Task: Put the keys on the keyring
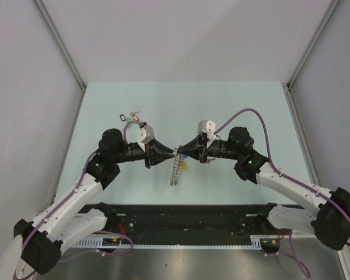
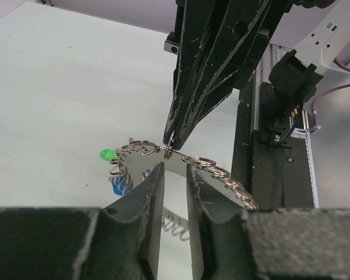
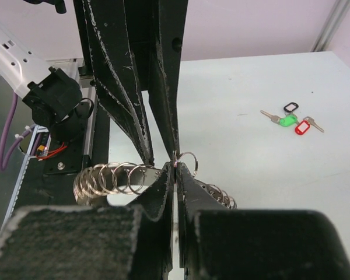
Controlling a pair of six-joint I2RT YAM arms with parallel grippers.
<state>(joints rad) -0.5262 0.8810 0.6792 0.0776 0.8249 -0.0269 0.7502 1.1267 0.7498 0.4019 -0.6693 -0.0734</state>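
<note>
The keyring (image 1: 175,169) is hanging above the middle of the surface (image 1: 134,105) between the hands, the left hand (image 1: 170,153) part open beside it and the right hand (image 1: 179,151) pinching one loop, fingers fully closed. It is showing as a grey coil of wire loops, with a small green piece (image 2: 108,154) and a blue piece (image 2: 119,185) dangling beside it.

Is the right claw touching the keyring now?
Touching. The left wrist view shows the right claw with its tips pinched shut on a loop at the top of the keyring.
</note>
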